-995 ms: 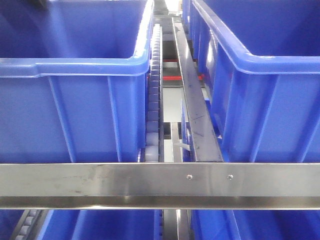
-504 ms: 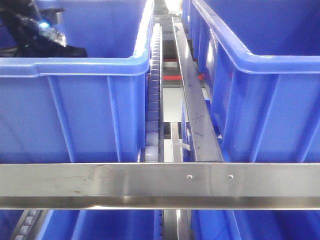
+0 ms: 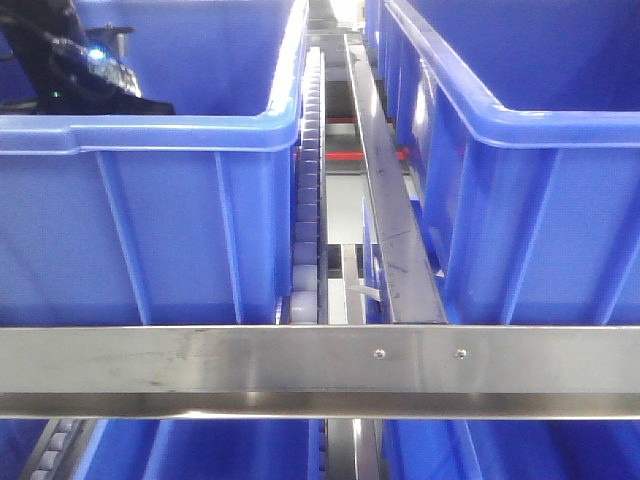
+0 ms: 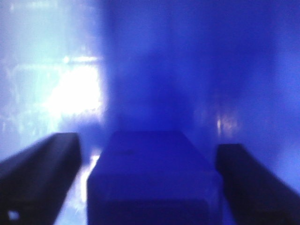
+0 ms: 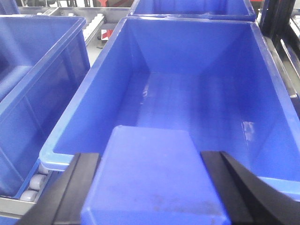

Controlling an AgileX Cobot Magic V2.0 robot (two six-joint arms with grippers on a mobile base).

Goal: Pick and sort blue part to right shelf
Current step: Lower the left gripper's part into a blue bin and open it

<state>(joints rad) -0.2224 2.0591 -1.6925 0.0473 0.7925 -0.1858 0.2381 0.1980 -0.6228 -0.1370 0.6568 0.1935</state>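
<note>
In the right wrist view my right gripper [image 5: 151, 153] is shut on a solid blue part [image 5: 152, 180], both black fingers [image 5: 77, 187] pressed to its sides. It hangs over the near rim of a big blue crate [image 5: 70, 126] on the right shelf [image 3: 320, 362]. In the left wrist view my left gripper [image 4: 147, 140] is open inside a blue crate. A second blue block [image 4: 150, 173] lies between its fingers [image 4: 40, 176], with a bright gap on the left side. My left arm [image 3: 85, 70] shows in the front view's left crate [image 3: 150, 200]. No nub shows on either block.
A steel front rail with two screws [image 3: 420, 353] crosses the front view. A roller track [image 3: 308, 180] and a steel divider [image 3: 385, 200] run between the left crate and the right crate [image 3: 520, 200]. More blue crates [image 5: 33, 79] stand beside and behind the right gripper's crate.
My left arm has come into the front view at the top left, down into the left crate. It has kept moving in the last half second. The shelf and crates have not moved.
</note>
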